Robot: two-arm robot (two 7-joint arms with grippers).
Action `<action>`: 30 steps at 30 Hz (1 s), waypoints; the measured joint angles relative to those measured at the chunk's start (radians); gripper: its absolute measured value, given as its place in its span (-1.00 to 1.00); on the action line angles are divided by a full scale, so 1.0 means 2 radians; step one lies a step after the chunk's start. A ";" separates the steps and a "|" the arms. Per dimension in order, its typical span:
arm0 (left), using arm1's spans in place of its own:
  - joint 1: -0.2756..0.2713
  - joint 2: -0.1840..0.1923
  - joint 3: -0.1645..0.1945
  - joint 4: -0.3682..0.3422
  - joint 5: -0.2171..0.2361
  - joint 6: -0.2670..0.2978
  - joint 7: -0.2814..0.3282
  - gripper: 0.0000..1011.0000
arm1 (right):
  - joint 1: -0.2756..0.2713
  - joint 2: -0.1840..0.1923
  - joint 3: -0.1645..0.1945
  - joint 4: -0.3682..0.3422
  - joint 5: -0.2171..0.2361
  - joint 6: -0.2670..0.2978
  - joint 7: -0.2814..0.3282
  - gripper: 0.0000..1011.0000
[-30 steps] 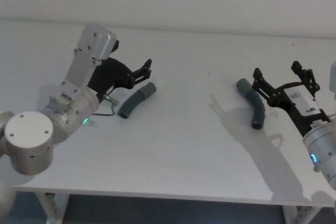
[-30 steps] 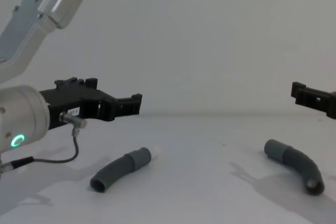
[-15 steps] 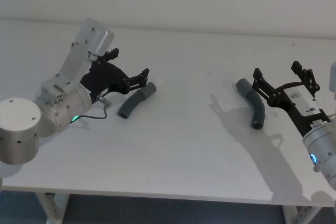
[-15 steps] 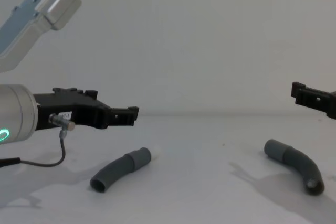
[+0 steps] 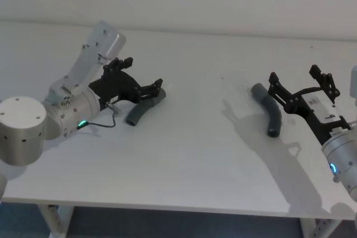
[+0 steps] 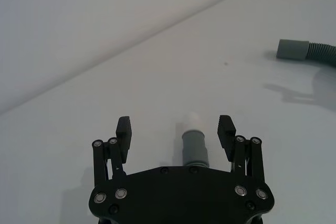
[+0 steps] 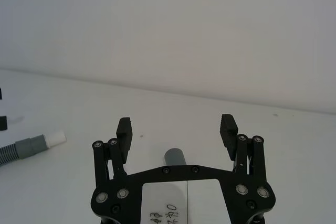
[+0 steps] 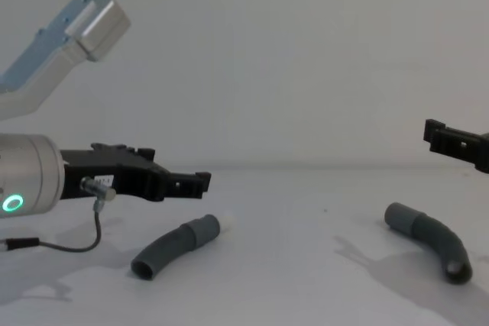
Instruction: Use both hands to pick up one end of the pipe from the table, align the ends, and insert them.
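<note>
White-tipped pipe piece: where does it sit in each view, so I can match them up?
Head: the white-tipped pipe piece lies on the robot's left, partly covered by the left tool.
Chest: lower left, below that tool, the piece.
Left wrist: the piece between the open fingers.
Right wrist: the piece at the far left, beside the right tool.
Shared landmark: the collared pipe piece.

1. The left gripper (image 5: 143, 73) points forward and inward, held low, its 2 fingers spread wide.
2. Its silver wrist (image 5: 70, 111) glows green at a ring.
3. The right gripper (image 5: 293, 73) points forward, held higher, its 2 fingers likewise spread wide.
</note>
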State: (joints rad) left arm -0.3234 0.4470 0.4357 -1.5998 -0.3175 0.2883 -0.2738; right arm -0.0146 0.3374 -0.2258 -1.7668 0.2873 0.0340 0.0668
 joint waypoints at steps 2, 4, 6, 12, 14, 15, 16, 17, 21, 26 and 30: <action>-0.003 -0.001 0.001 0.004 0.000 0.002 -0.004 0.98 | 0.000 0.000 0.000 0.000 0.000 0.000 0.000 0.98; -0.006 -0.003 0.003 0.009 0.000 0.006 -0.008 0.98 | 0.000 0.000 0.000 0.000 0.000 0.000 0.000 0.98; -0.009 -0.004 0.004 0.013 0.000 0.010 -0.011 0.98 | 0.000 0.000 0.000 0.000 0.000 0.000 0.000 0.98; -0.013 -0.006 0.005 0.019 0.000 0.022 -0.016 0.98 | 0.000 0.000 0.000 0.000 0.000 0.000 0.000 0.98; -0.014 -0.007 0.005 0.020 0.000 0.027 -0.018 0.98 | 0.000 0.000 0.000 0.000 0.000 0.000 0.000 0.98; -0.014 -0.008 0.005 0.021 0.000 0.030 -0.019 0.98 | 0.000 0.000 0.000 0.000 0.000 0.000 0.000 0.98; -0.014 -0.008 0.005 0.021 -0.001 0.031 -0.019 0.98 | 0.000 0.000 0.000 0.000 0.000 0.000 0.000 0.98; -0.015 -0.009 0.005 0.022 -0.001 0.032 -0.020 0.98 | 0.000 0.000 0.000 0.000 0.000 0.000 0.000 0.98; -0.017 -0.011 0.004 0.024 -0.002 0.038 -0.023 0.98 | 0.000 0.000 0.000 0.000 0.000 0.000 0.000 0.98; -0.019 -0.013 0.002 0.027 -0.005 0.047 -0.030 0.98 | 0.000 0.000 0.000 0.000 0.000 0.000 0.000 0.98; -0.021 -0.014 0.001 0.029 -0.007 0.054 -0.035 0.98 | 0.000 0.000 0.000 0.000 0.000 0.000 0.000 0.98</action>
State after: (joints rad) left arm -0.3655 0.4183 0.4378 -1.5412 -0.3323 0.3961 -0.3430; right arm -0.0146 0.3374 -0.2258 -1.7668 0.2874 0.0341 0.0668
